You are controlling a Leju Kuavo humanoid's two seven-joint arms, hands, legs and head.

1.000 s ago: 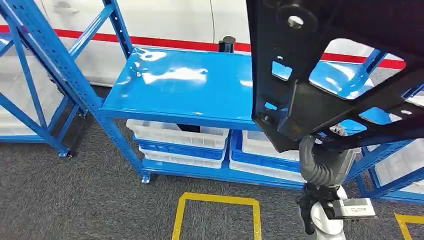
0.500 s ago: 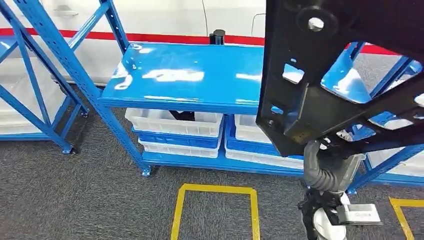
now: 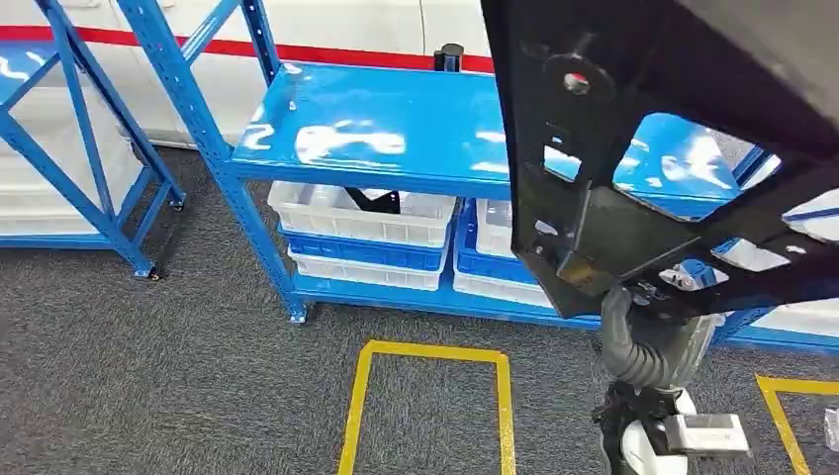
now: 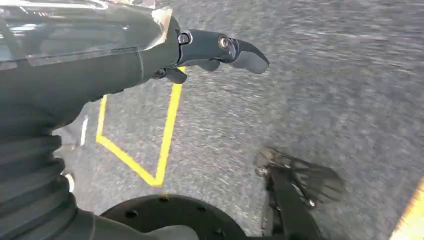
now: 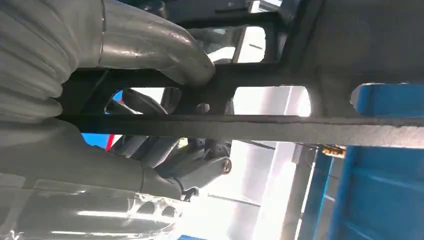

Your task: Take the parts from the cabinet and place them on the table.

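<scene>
Progress: While the large black plastic frame part (image 3: 673,148) with cut-out windows is already off the blue steel shelf rack (image 3: 386,129) and carried high in front of our head camera, we judge the task about halfway: picked up, not yet set down.
Part: it hangs above and in front of the rack's glossy top shelf, hiding that shelf's right end.
Right hand: our right hand (image 5: 165,125) holds the part; in the right wrist view the thick grey thumb presses on one black bar and the darker fingers (image 5: 200,162) curl under it.
Left hand: our left hand (image 4: 210,50) hangs over the grey carpet floor (image 4: 325,75), near a yellow tape outline (image 4: 167,130); the fingers are apart and grip nothing.
Rack: white plastic bins (image 3: 366,213) sit on blue trays on the shelf below the top one; a small dark piece lies in the left bin.
Left to do: we see no table here, so we judge that walking to it and laying the part down remain.
Change: against half a second ago the whole head view has shifted, the rack now lying further right and higher; that is our camera moving. The part covers slightly more of the rack's top shelf.
</scene>
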